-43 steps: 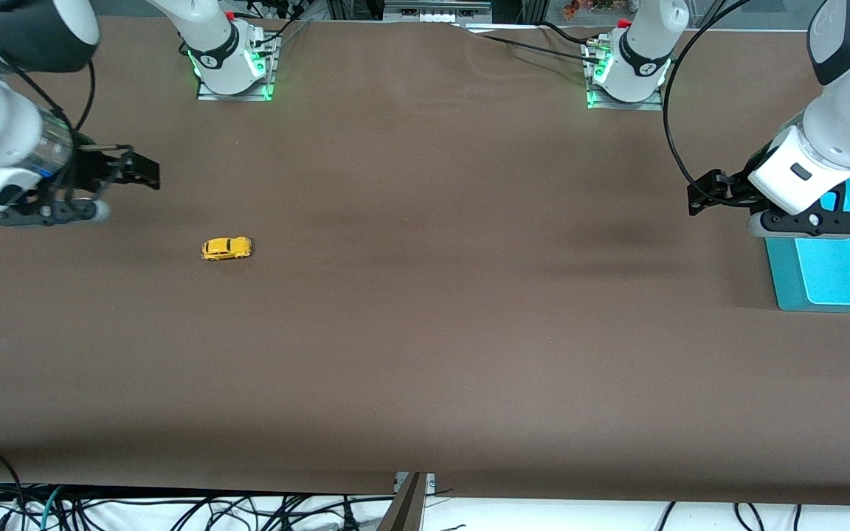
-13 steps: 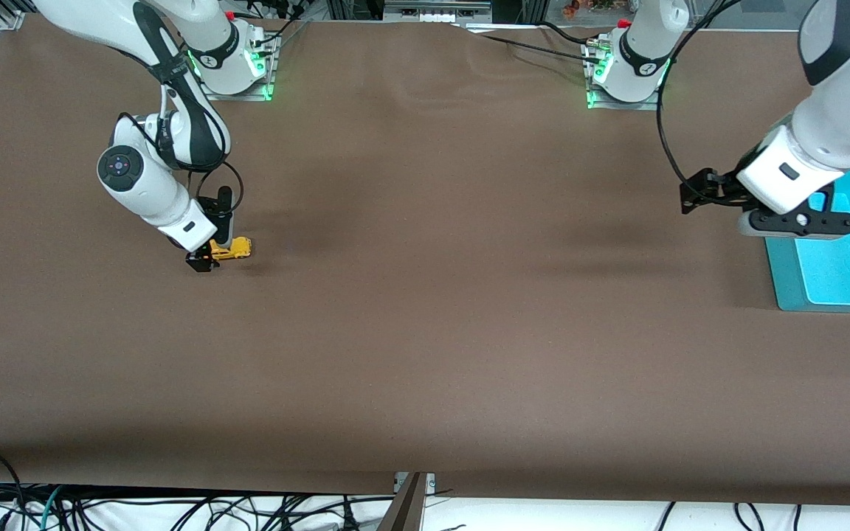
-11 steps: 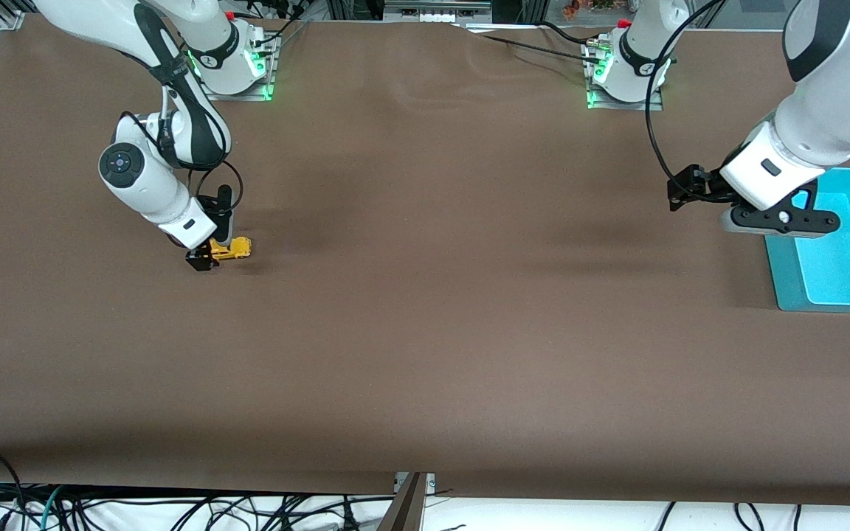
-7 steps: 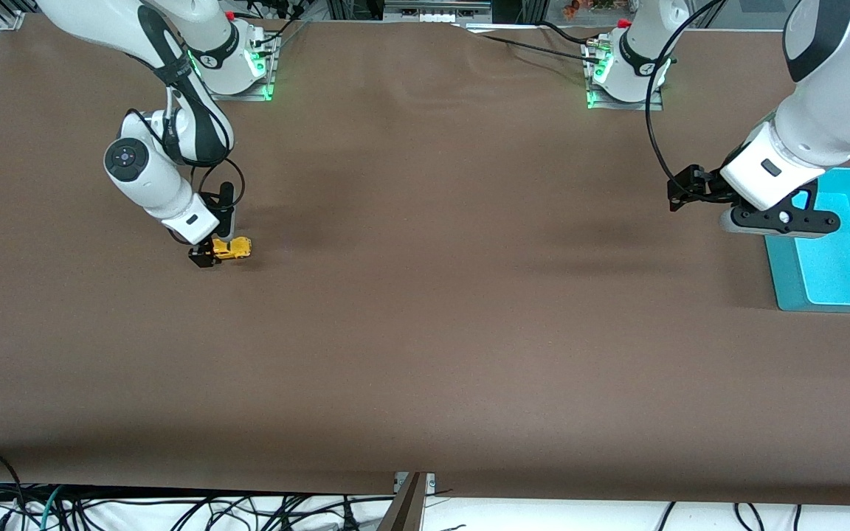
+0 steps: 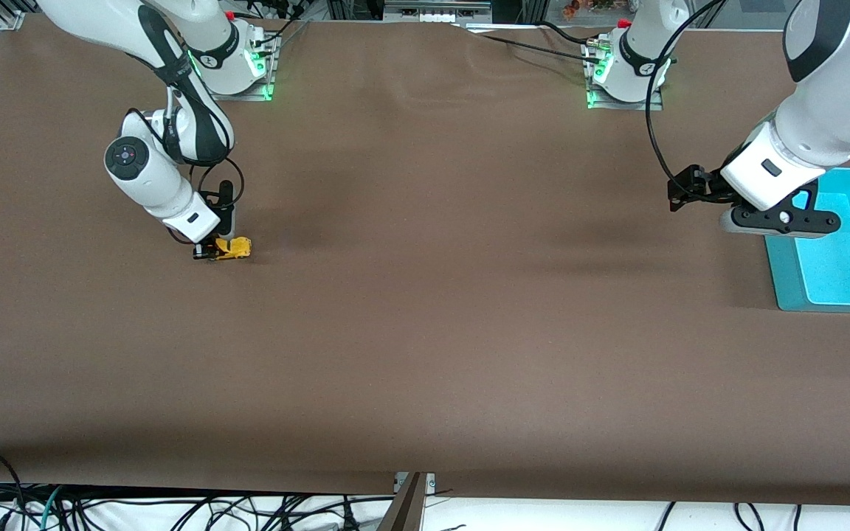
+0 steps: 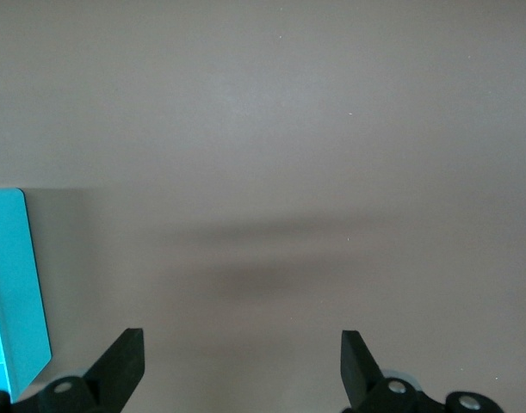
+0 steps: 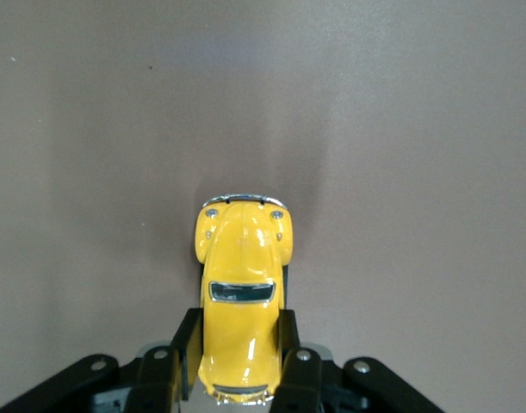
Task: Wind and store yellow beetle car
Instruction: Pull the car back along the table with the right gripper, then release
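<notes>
Jaws of the right gripper (image 7: 238,344) have just come together on the yellow beetle car (image 7: 238,310): a second ago they stood wide on either side of the little body, and now the right wrist view shows one finger pressed against each flank, over the rear half of the car, with its nose and front bumper poking out ahead. From the front view the car (image 5: 232,248) sits on the brown table (image 5: 425,332) toward the right arm's end, in much the same spot it held a few seconds back, with the right gripper (image 5: 207,251) down low over it and no visible gap under the wheels, so it seems gripped but not yet lifted. That closing looks like the start of the winding step: with the car pinned between the fingers, the likely need is to drag it backward along the table so the wheels turn against the surface, keeping downward pressure without letting the smooth shell slip. At the table's other end the left gripper (image 5: 690,193) hangs with its jaws spread wide and nothing between them, waiting just beside the turquoise bin (image 5: 786,287), its pose unchanged over the last half second; the bin (image 6: 21,284) is presumably where the car goes afterward.
</notes>
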You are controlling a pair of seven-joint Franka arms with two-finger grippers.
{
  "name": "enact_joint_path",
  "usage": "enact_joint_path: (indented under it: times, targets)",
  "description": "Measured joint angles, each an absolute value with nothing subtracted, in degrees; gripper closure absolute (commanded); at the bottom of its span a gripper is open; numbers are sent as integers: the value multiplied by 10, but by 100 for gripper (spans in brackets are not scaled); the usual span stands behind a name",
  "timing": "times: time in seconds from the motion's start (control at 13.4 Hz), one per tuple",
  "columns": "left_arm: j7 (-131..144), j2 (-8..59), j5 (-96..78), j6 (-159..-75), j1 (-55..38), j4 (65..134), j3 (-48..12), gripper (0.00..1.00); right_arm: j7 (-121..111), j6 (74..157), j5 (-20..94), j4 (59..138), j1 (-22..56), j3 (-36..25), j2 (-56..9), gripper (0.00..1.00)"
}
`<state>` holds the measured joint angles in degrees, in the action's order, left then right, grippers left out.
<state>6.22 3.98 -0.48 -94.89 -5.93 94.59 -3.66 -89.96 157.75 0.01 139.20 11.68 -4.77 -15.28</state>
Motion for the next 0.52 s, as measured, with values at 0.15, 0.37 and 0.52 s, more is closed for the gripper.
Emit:
enact_joint_path:
  times: [0.15,0.37,0.52]
  targets:
    - [62,40,-5,-949,-59,946,-37,0,-900,1578,0,1392,113,-48,-153,92]
    - [62,40,-5,-949,-59,946,-37,0,-933,1584,0,1394,68,-50,-154,91]
    - [62,40,-5,-949,-59,946,-37,0,-977,1593,0,1394,19,-52,-156,90]
